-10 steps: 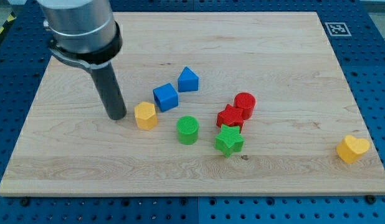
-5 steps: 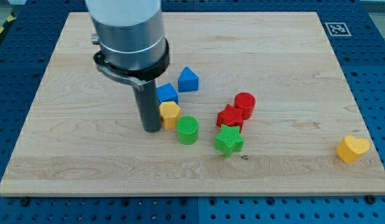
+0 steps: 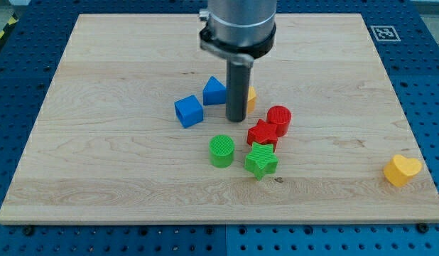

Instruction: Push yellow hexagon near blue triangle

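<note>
The yellow hexagon (image 3: 251, 97) shows only as a sliver behind the right side of my rod, just right of the blue triangle (image 3: 214, 91). My tip (image 3: 236, 119) rests on the board between them, touching the hexagon's near-left side. The rod hides most of the hexagon. The blue cube (image 3: 188, 111) lies to the left of the tip, below and left of the triangle.
A red star (image 3: 261, 133) and red cylinder (image 3: 279, 118) sit just right of and below the tip. A green cylinder (image 3: 221, 151) and green star (image 3: 261, 161) lie lower. A yellow heart (image 3: 401, 170) sits at the lower right on the wooden board (image 3: 99, 171).
My tip swept from the left to the right and up, carrying the yellow hexagon from beside the blue cube to just right of the blue triangle. The green cylinder shifted slightly.
</note>
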Motion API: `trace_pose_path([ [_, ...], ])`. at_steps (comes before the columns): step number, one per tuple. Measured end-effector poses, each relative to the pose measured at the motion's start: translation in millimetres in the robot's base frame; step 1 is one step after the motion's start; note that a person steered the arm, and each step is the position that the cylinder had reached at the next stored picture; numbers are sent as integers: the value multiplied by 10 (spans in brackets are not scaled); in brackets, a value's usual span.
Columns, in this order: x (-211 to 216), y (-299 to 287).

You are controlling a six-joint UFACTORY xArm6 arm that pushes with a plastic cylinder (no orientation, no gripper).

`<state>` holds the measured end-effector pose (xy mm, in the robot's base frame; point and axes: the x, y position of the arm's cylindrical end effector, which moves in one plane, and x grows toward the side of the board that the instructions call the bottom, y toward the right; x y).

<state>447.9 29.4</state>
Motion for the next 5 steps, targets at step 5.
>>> trace_pose_path([
  [5,-714,140],
])
